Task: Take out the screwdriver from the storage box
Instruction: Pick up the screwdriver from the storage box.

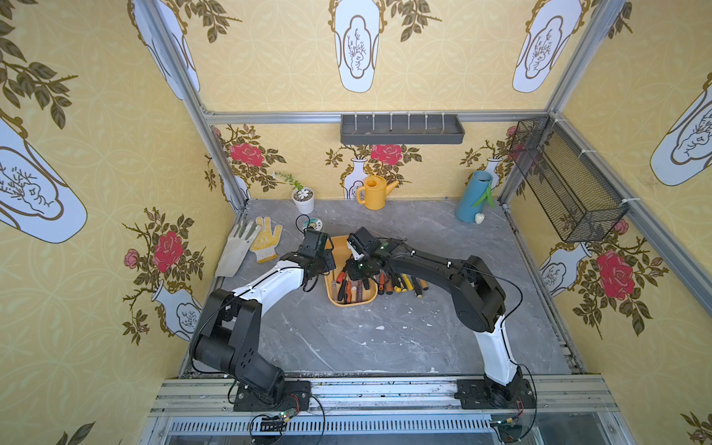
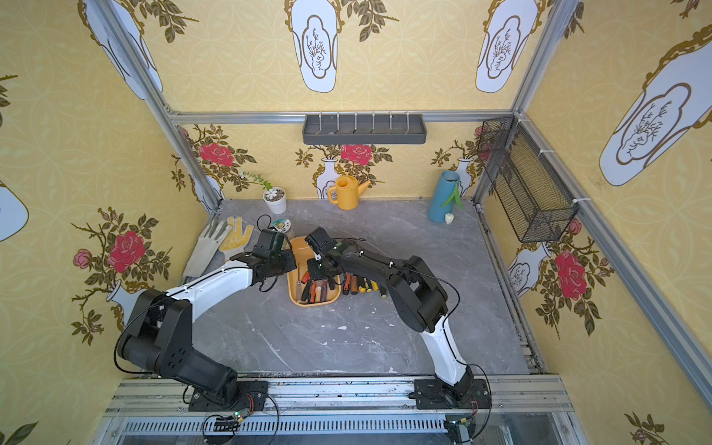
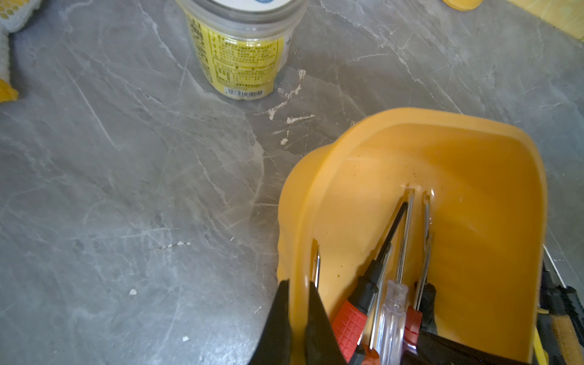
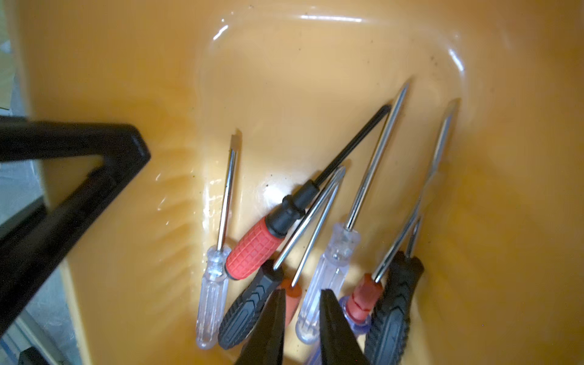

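The left gripper (image 3: 298,284) pinches the storage box (image 3: 458,177) by its side wall, while the right gripper (image 4: 303,292) has its fingers narrowly apart astride the clear-handled screwdriver (image 4: 335,262); whether they grip it, I can't tell.

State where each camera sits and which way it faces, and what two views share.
Top views: high over the front, looking down and back at the table; left arm and right arm show whole.
Left wrist: on the left arm, looking past the left gripper, shut on the storage box wall, toward a jar.
Right wrist: on the right arm, looking down into the storage box at a red-handled screwdriver; the right gripper shows.
Shared: both wrist views show that screwdriver.
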Robot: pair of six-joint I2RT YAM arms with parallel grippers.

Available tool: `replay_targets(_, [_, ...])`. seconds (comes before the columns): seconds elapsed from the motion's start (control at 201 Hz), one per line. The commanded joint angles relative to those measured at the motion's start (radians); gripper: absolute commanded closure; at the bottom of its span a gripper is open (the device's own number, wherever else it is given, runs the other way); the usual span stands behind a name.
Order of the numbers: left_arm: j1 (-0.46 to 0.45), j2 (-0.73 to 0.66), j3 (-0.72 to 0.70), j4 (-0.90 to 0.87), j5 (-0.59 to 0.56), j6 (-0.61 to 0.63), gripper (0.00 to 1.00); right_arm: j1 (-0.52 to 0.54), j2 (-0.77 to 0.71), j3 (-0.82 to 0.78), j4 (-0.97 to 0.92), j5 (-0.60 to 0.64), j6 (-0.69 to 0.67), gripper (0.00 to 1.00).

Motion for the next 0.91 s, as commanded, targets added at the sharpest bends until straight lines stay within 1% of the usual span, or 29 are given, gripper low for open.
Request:
replay_targets(0.0, [0.001, -0.008, 0.004, 0.031, 0.015, -0.011, 1.00, -0.002, 0.019, 0.014, -0.016, 0.026, 0.007, 0.76])
replay_targets(0.254, [0.001, -0.008, 0.006, 0.025, 0.009, -0.005, 1.00, -0.003, 0.042, 0.021, -0.029, 0.034, 0.002, 0.76])
replay_targets(0.428, [0.001, -0.006, 0.009, 0.023, 0.009, -0.003, 1.00, -0.003, 0.060, 0.024, -0.028, 0.024, 0.004, 0.73])
replay_targets(0.667, [0.001, -0.014, 0.007, 0.023, 0.007, -0.002, 1.00, -0.006, 0.100, 0.053, -0.058, 0.019, 0.007, 0.72])
replay_targets(0.906, [0.001, -0.015, 0.006, 0.023, 0.006, -0.002, 1.00, -0.003, 0.125, 0.072, -0.110, 0.045, 0.001, 0.72])
